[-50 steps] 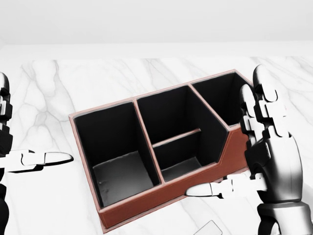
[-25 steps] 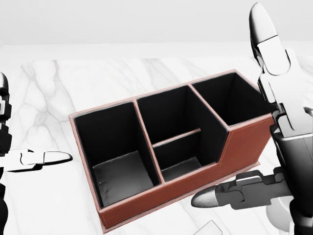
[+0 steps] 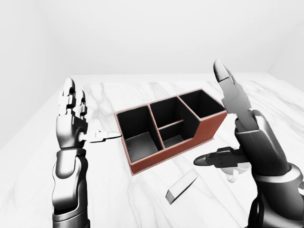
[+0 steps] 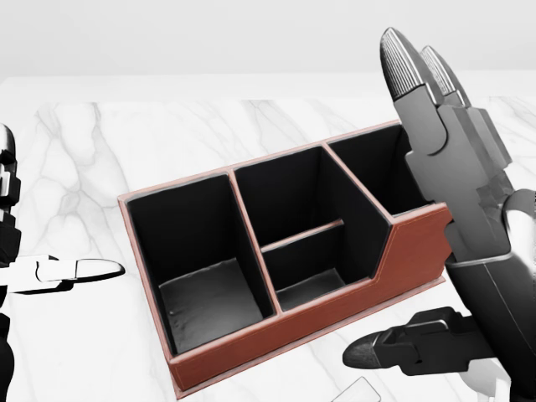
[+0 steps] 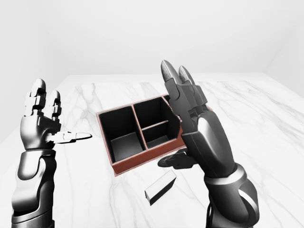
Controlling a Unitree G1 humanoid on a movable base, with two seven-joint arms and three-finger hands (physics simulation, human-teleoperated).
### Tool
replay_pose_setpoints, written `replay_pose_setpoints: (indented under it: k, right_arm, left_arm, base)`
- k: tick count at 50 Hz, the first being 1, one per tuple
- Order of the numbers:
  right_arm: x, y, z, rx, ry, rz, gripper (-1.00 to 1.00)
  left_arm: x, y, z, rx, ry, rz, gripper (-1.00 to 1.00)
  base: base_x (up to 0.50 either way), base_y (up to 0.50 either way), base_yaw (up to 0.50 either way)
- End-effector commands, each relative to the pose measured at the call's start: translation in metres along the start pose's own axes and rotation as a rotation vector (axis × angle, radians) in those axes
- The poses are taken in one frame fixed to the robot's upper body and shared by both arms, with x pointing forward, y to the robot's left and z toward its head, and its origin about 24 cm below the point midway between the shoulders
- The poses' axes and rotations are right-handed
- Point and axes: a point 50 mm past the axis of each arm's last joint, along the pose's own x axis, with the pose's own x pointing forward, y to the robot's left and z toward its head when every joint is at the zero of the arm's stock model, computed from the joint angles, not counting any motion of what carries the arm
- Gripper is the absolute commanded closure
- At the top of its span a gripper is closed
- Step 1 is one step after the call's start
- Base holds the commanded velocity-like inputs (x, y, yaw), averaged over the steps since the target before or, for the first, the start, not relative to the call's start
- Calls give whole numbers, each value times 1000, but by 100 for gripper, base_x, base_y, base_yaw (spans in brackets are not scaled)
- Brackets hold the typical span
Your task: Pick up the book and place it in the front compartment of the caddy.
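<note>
On the white marble tabletop (image 3: 142, 199), well in from its far edge, stands the reddish-brown caddy (image 3: 209, 129), black inside and split into several compartments that all look bare. Also on the surface are a white object at the right, behind my right hand, and the book (image 3: 181, 186), a small flat grey slab lying just off the caddy's near long wall, toward my edge of the table and apart from the caddy. My right hand (image 3: 237, 128) is raised upright above the table, fingers straight and close together, thumb sticking out sideways; it holds nothing. In the head view it covers the caddy's right end and only a corner of the book shows at the bottom, so I lean on the eye views here. The book sits below and to the left of that thumb in the left-eye view, near but seemingly not touching. My left hand (image 3: 71, 124) stands open too, fingers up, thumb pointing at the caddy's left end, well apart from the book.
</note>
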Motion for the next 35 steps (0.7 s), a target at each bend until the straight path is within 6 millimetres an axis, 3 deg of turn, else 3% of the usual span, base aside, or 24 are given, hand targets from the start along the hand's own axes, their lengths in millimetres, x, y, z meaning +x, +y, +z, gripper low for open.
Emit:
replay_pose_setpoints:
  k: [1, 11, 35]
  right_arm:
    - [-8, 0, 3, -117, 65, 73, -100]
    - [-21, 4, -8, -154, 213, 153, -100]
    - [-46, 7, -24, -54, 448, 82, -100]
  left_arm:
    - [0, 0, 0, 1, 2, 0, -100]
    - [1, 0, -3, 3, 14, 3, -100]
    - [0, 0, -5, 5, 20, 0, -100]
  base:
    - [0, 0, 0]
    - [0, 0, 0]
    - [0, 0, 0]
